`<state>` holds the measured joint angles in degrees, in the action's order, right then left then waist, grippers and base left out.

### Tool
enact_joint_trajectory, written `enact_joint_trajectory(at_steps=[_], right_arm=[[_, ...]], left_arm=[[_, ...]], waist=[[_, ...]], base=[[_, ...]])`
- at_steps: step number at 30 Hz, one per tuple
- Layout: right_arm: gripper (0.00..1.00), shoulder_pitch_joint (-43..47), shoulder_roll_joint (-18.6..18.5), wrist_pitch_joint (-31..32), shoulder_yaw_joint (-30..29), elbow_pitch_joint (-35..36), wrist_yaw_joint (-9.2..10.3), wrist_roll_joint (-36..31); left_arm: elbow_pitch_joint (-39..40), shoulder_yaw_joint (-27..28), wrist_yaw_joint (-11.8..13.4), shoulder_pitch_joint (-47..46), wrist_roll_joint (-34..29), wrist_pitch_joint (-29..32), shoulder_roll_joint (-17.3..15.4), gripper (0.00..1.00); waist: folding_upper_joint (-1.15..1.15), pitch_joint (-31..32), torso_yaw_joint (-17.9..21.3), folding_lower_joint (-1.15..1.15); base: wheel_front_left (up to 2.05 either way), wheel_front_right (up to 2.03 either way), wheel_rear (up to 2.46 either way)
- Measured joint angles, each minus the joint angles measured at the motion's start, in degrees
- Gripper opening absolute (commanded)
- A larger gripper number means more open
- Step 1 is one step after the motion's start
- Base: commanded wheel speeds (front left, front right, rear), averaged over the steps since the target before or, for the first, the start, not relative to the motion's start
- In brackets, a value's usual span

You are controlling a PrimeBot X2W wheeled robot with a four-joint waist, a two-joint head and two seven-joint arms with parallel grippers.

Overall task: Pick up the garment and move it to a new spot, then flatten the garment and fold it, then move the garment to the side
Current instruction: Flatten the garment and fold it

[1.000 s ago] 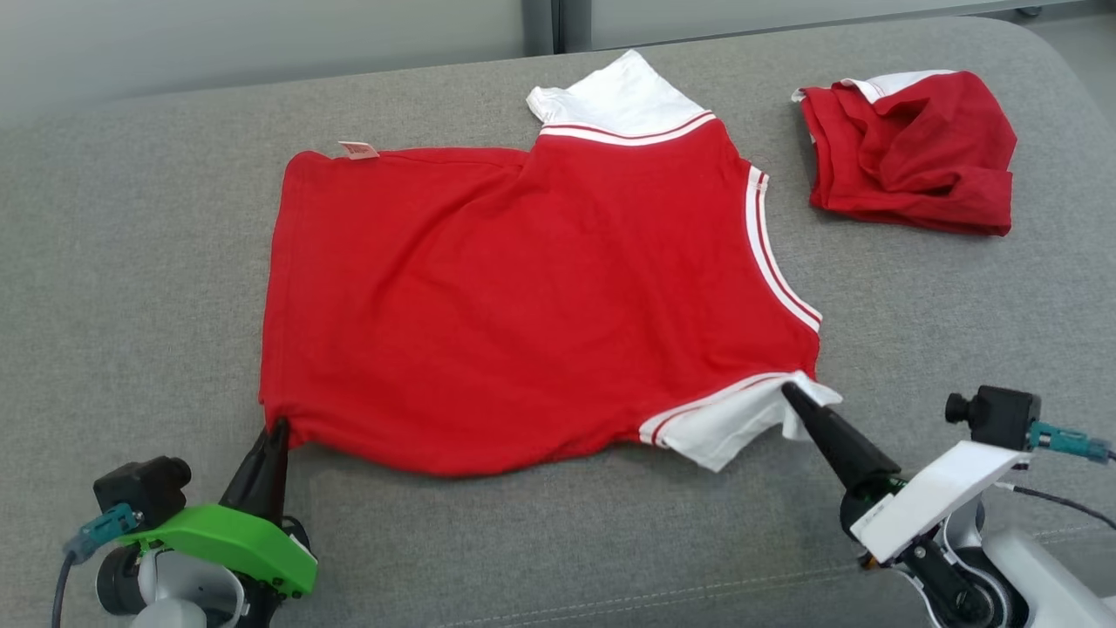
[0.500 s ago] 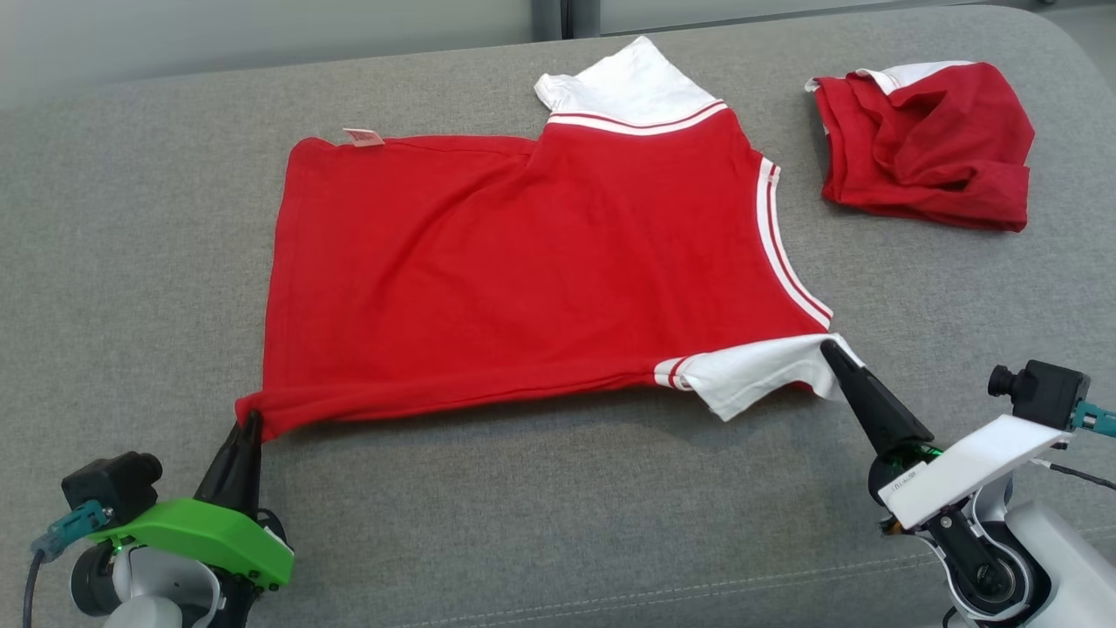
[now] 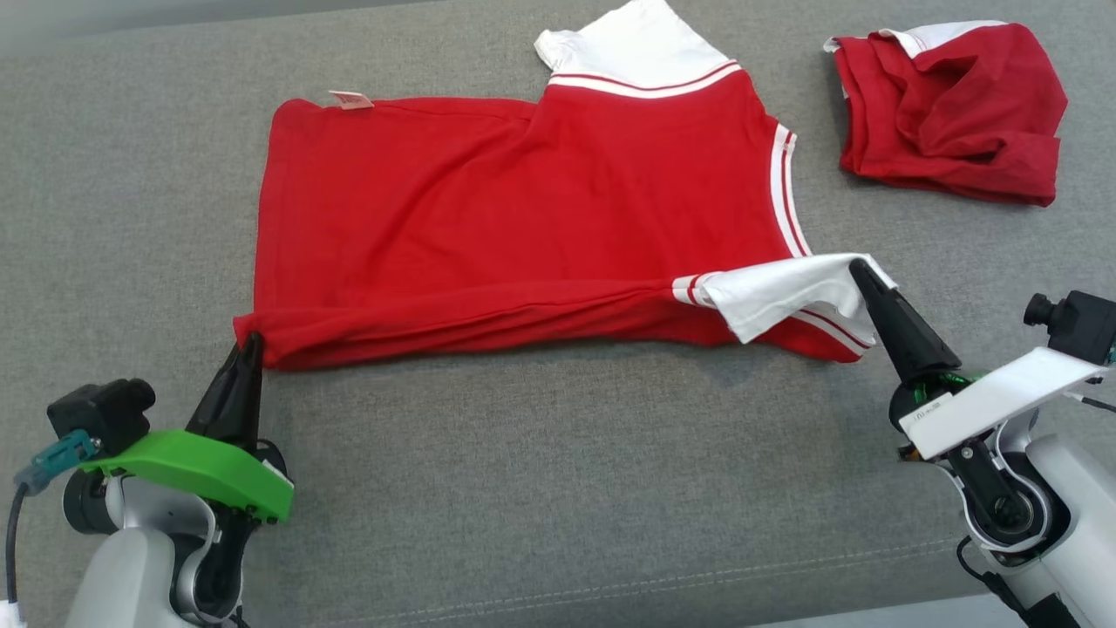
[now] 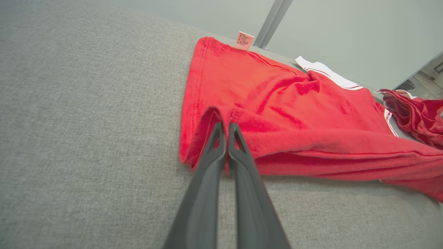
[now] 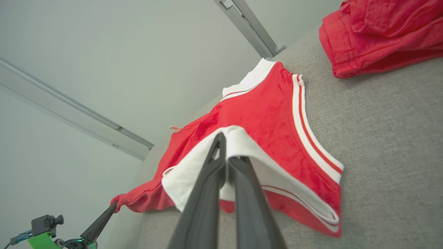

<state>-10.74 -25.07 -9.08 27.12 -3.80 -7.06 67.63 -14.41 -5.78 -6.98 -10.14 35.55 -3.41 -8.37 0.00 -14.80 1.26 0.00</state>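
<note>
Left wrist: garment (image 4: 277, 103) label (image 4: 244, 40) upright

Since the earlier pictures both grippers carry the near edge of the red shirt (image 3: 523, 201) up and over its body.

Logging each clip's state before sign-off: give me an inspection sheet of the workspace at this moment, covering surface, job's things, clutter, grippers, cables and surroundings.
Surface: grey fabric cushion, seam stitched near its front edge.
Job's things: red shirt spread out, near edge raised and rolled back; tag at its far-left corner.
Clutter: second garment, red, crumpled, far right, apart from the shirt.
Grippers: left gripper, jaws shut on the shirt's near-left corner; right gripper, jaws shut on the white sleeve.
Cables: dark cable off the left wrist camera, clear of the shirt.
Surroundings: pale wall and a metal rail behind the cushion.
</note>
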Motion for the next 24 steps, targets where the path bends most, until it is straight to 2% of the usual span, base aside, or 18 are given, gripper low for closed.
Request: enact_joint_trajectory(at_steps=[24], right_arm=[[0.00, -11.55, 0.01, -1.05, 2.57, -10.54, 0.00, -1.30]], left_arm=[[-4.72, -1.86, -0.03, -9.30, 0.00, 1.22, 0.00, 0.00]], waist=[[0.00, -6.95, -1.18, 0.00]], base=[[0.00, 0.00, 0.00]])
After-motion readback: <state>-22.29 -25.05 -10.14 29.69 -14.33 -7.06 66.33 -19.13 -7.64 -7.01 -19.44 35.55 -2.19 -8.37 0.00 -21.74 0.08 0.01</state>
